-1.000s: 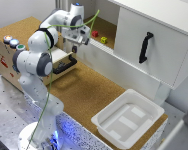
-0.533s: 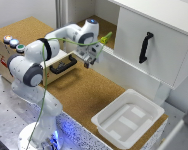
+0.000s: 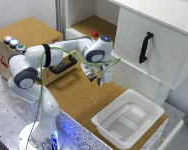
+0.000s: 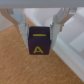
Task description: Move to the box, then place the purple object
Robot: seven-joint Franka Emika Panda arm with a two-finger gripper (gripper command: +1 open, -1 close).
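On the exterior view's left sits the wooden cabinet (image 3: 25,45), cork on top, with its coloured buttons (image 3: 13,43) in a row along the near left edge. My arm (image 3: 49,57) stretches out from there over the cork floor (image 3: 79,100), and my gripper (image 3: 98,79) hangs in the air above that floor, in front of the white drawer unit with the black handle (image 3: 145,47). The wrist view settles the grip: my fingers (image 4: 23,26) are clamped on either side of the purple object (image 4: 40,41), a dark cube showing a yellow letter A, and it rides between them clear of the ground. Over on the exterior view's right lies the box (image 3: 128,118), a white tub sitting low, well apart from my gripper and its load.
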